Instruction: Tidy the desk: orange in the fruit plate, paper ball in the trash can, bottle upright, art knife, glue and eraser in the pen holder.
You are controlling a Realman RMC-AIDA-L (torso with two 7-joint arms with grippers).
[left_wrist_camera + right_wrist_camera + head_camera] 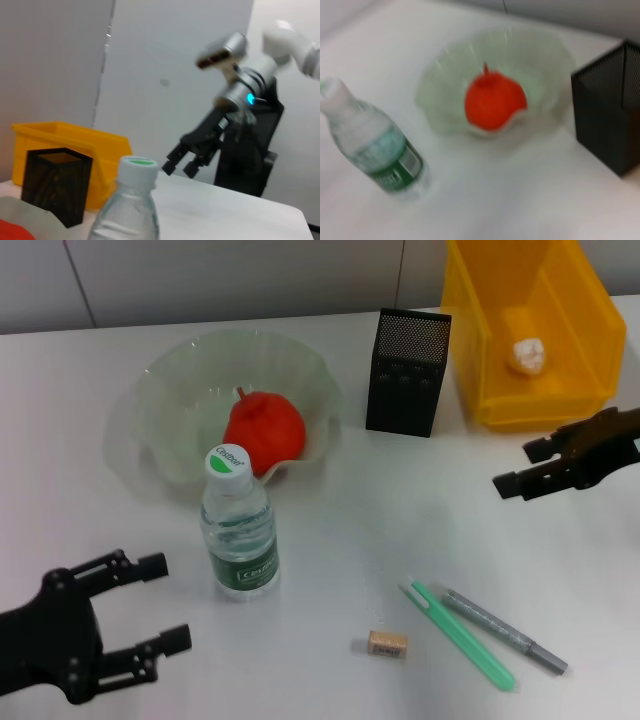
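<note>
Three of the desk's jobs are looking done: the orange (pixel 264 430) is sitting in the fruit plate (pixel 160 405), the paper ball (pixel 527 355) is lying inside the trash can (pixel 575 370), and the bottle (pixel 238 525) is standing upright just in front of the plate. What is waiting now is the small stuff on the table (pixel 330 540): the eraser (pixel 387 643) is lying near the front edge, with a green art knife (pixel 458 635) and a grey pen-like stick (pixel 505 631), probably the glue, lying side by side close to its right; all three are well apart from the pen holder (pixel 408 371) standing between plate and can. The left gripper (pixel 165 602) is hovering low at the near left corner, its fingers spread and empty, and the right gripper (pixel 518 468) is hanging in front of the trash can, likewise released and holding nothing. I am judging the eraser as light, firm and slightly grippy, best pinched across its short sides from above. The knife and stick are looking thin, stiff and prone to rolling, so each is calling for a pinch across its middle.
</note>
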